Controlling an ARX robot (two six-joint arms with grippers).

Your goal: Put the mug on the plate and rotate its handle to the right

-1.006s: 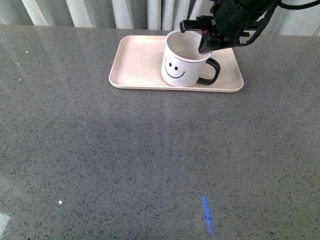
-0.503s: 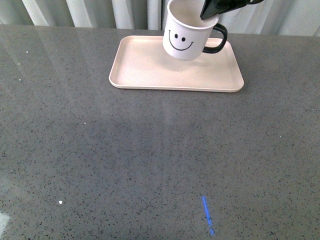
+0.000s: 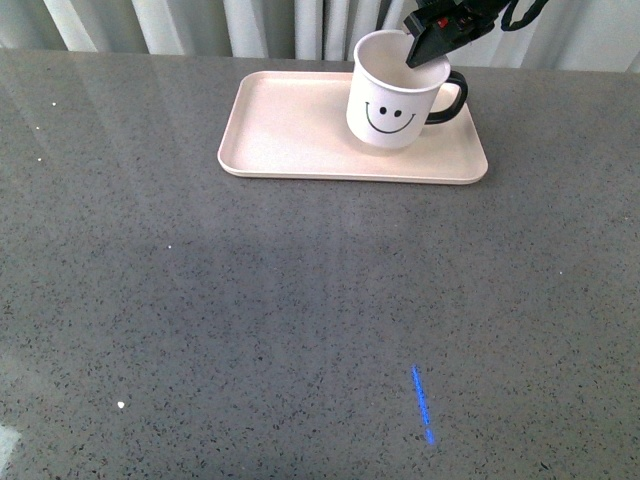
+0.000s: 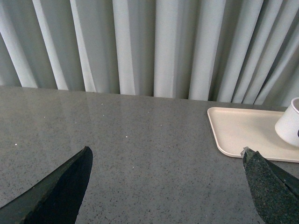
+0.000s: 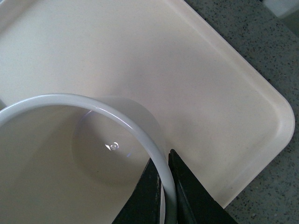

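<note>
The white mug (image 3: 394,98) with a black smiley face is over the right part of the pale pink plate (image 3: 290,125), tilted a little; I cannot tell whether it touches the plate. Its black handle (image 3: 450,98) points right. My right gripper (image 3: 432,42) is shut on the mug's rim at the far right side. In the right wrist view its jaws pinch the rim (image 5: 161,168), with the cream inside (image 5: 56,154) and the plate (image 5: 140,56) below. My left gripper (image 4: 166,161) is open and empty over bare table, left of the plate (image 4: 243,133); the mug (image 4: 290,122) shows at the edge.
The grey speckled table (image 3: 300,320) spreads in front of the plate. Pale curtains (image 3: 200,25) hang right behind the table's far edge. A blue light streak (image 3: 422,402) lies on the table at the near right.
The mug was lifted off the plate, then came back down and further right over the plate. Its handle still points right. The blue streak shifted slightly.
</note>
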